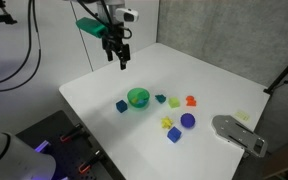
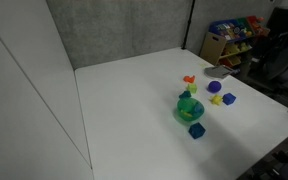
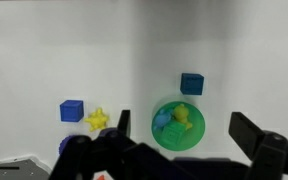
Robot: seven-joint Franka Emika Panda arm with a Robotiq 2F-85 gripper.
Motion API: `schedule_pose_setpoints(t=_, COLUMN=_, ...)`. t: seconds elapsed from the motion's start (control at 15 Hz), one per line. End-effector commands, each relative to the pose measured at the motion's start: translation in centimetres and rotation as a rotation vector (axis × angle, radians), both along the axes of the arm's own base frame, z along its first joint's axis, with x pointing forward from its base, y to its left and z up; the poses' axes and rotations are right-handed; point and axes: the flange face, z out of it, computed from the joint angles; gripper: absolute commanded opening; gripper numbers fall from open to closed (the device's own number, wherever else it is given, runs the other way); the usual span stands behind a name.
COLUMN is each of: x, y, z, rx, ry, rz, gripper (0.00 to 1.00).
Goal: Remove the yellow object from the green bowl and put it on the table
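Gripper (image 3: 182,122) spread wide and empty above the desk (image 3: 64,50); tiny bright yellow toy figure (image 3: 183,115) sits inside the round green bowl (image 3: 196,137).

In an exterior view the camera is sitting high off one corner of the table (image 1: 219,80), looking down and across it toward a pale wall, far enough back to be taking in nearly the whole top. In an exterior view from another spot it is looking down along the tabletop, facing cluttered shelves (image 2: 234,40) beyond the far edge, again from a distance. The wrist camera is pointing down from close above, with the gripper (image 3: 182,138) entering from the bottom edge. All three are sharing the green bowl (image 1: 137,97) and the small coloured blocks (image 1: 174,103) beside it
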Motion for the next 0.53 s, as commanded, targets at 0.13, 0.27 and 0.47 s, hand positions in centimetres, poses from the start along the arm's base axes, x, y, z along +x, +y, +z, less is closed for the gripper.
schedule_pose_setpoints(t=0.13, x=0.0, y=0.5, z=8.1, rx=-0.026, ry=-0.037, rz=-0.045, gripper=1.0)
schedule_pose_setpoints(t=0.27, x=0.2, y=0.6, z=9.0, rx=-0.027, ry=-0.046, rz=-0.049, gripper=1.0)
schedule_pose_setpoints(t=0.47, x=0.0, y=0.8, z=8.1, rx=-0.011, ry=-0.049, rz=-0.025, gripper=1.0)
